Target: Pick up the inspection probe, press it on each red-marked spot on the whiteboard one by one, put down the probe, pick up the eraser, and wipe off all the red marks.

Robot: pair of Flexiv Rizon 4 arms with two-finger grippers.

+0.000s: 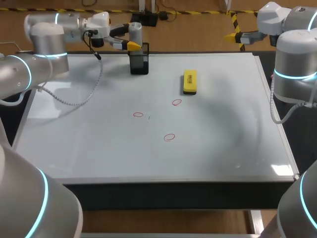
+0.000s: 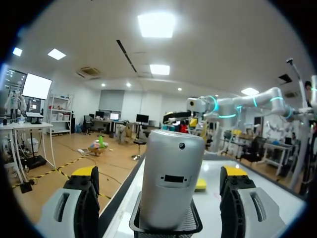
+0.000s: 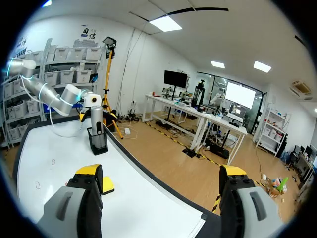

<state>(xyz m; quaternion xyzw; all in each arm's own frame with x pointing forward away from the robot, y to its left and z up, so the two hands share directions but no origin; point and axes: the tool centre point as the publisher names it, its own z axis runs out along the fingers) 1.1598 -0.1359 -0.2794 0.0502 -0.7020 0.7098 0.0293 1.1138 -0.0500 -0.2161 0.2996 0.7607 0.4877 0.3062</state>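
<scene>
Between wide-open L pincer (image 2: 159,174) tips, probe (image 2: 171,163) upright in holder (image 2: 143,229) (ungripped), R pincer (image 3: 161,174) open, empty.

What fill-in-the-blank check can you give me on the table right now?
The inspection probe stands in a black mesh ____. The whiteboard carries ____ red marks. The eraser is coloured ____. The left gripper, a finger either side of the probe, is ____.
Missing: holder; three; yellow; open.

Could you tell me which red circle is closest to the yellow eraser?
The rightmost circle, just beside the eraser; the left circle and the front circle sit farther away.
</scene>
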